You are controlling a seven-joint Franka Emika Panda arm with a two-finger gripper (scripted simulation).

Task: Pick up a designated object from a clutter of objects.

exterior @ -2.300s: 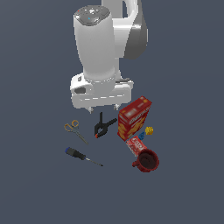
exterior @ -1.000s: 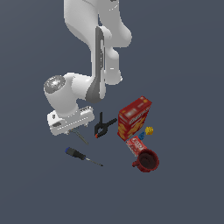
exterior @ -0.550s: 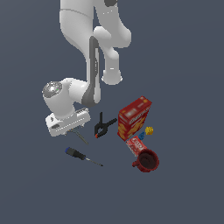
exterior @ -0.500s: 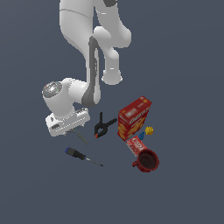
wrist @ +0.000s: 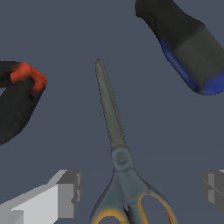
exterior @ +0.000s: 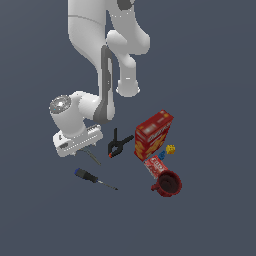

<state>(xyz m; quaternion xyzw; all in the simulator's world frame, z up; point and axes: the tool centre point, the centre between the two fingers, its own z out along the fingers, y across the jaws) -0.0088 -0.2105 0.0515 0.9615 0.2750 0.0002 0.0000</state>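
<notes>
Scissors (wrist: pixel 118 148) lie between the spread end effector (wrist: pixel 140 190) fingers.

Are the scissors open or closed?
Closed. In the wrist view the scissors show one narrow blade strip, no gap, lying flat between the open claw.

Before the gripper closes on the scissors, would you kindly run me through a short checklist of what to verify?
1. Gripper open: ok, fingers apart on either side.
2. Scissors between the fingers: ok, pivot and handles sit in the gap.
3. Clamp clear of the fingers: ok, off to one side.
4. Screwdriver clear: ok, apart from the blades.
5. Fingers low enough to grip: cannot tell.
6. Scissors blades shut: ok.
</notes>
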